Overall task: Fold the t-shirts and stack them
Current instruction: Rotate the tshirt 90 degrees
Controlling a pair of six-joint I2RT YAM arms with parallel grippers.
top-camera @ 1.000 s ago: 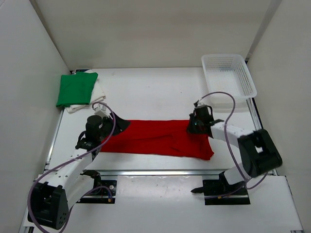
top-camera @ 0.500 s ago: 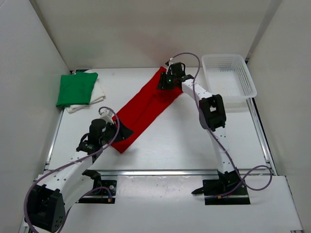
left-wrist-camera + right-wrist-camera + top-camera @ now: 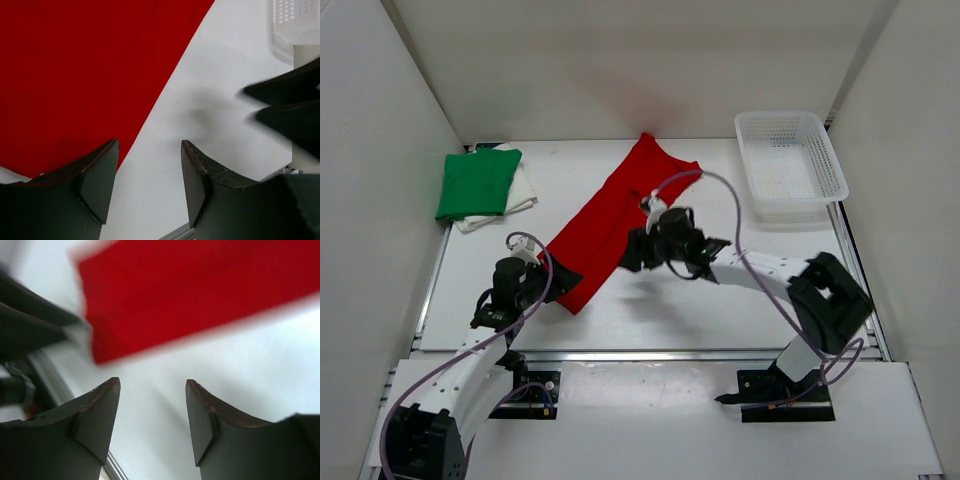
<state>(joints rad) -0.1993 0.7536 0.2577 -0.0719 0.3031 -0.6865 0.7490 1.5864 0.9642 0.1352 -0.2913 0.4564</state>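
Across mid-frame, the red shirt (image 3: 615,215) lies diagonally on the bench (image 3: 740,310). At its lower tip the left end effector (image 3: 558,278), and beside it the right end effector (image 3: 632,252), gape empty. Upper left, the green shirt (image 3: 478,183) tops the white shirt (image 3: 525,190).

Three t-shirts, one basket and two arms are showing.

Three t-shirts are lying on one table (image 3: 720,305): one red t-shirt (image 3: 616,215) in the middle, one green t-shirt (image 3: 477,183) at the far left, and one white t-shirt (image 3: 526,188) under the green one. One basket (image 3: 790,128) is sitting at the far right. Two arms are reaching in, the left arm (image 3: 470,352) and the right arm (image 3: 770,272), each carrying one gripper: the left gripper (image 3: 150,146) and the right gripper (image 3: 153,383).
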